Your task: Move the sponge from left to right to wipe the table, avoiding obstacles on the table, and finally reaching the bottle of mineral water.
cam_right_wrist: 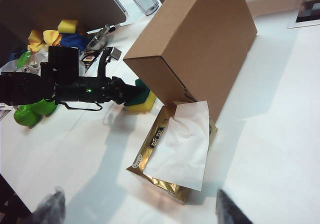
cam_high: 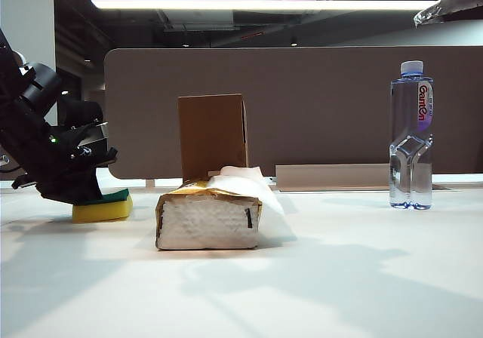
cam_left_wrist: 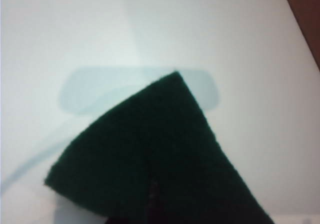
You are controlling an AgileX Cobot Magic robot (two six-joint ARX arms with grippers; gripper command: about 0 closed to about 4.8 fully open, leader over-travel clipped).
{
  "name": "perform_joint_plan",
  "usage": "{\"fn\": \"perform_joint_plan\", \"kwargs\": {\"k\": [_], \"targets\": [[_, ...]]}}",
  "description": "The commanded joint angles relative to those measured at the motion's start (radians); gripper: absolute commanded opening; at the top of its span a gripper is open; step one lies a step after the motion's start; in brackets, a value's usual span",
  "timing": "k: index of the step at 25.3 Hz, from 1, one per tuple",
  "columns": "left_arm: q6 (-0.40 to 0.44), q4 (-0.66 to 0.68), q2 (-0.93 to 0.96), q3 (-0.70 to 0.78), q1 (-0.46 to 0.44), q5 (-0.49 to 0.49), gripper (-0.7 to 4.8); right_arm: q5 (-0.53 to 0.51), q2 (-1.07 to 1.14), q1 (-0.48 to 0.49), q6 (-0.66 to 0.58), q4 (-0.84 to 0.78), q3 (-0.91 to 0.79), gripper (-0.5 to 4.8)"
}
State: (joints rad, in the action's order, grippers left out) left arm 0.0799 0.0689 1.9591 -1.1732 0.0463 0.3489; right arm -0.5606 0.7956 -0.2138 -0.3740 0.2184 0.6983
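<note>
Exterior view shows the left gripper pinching the sponge near the surface's left edge, right gripper spread above; next, wipe rightward around the tissue pack.

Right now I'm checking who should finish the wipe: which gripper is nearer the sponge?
Left. The left gripper is shut on the sponge at the table's left end. The right gripper hangs open above the tissue pack, well apart.

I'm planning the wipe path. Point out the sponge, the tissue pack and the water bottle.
sponge (cam_high: pixel 102 210): exterior view, yellow foam side.
tissue pack (cam_high: pixel 207 222): exterior view, white front face.
water bottle (cam_high: pixel 411 161): exterior view, pinched waist.
</note>
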Motion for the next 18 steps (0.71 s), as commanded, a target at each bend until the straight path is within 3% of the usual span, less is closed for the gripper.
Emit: {"fn": "perform_joint_plan", "kwargs": {"k": [1, 18], "targets": [[0.026, 0.186, 0.008, 0.021, -0.005, 0.003, -0.06, 0.001, -0.002, 0.000, -0.001, -0.013, 0.006, 3.86], [0.066, 0.331, -0.038, 0.022, -0.005, 0.033, -0.06, 0.005, -0.002, 0.000, -0.001, -0.013, 0.006, 3.86]]}}
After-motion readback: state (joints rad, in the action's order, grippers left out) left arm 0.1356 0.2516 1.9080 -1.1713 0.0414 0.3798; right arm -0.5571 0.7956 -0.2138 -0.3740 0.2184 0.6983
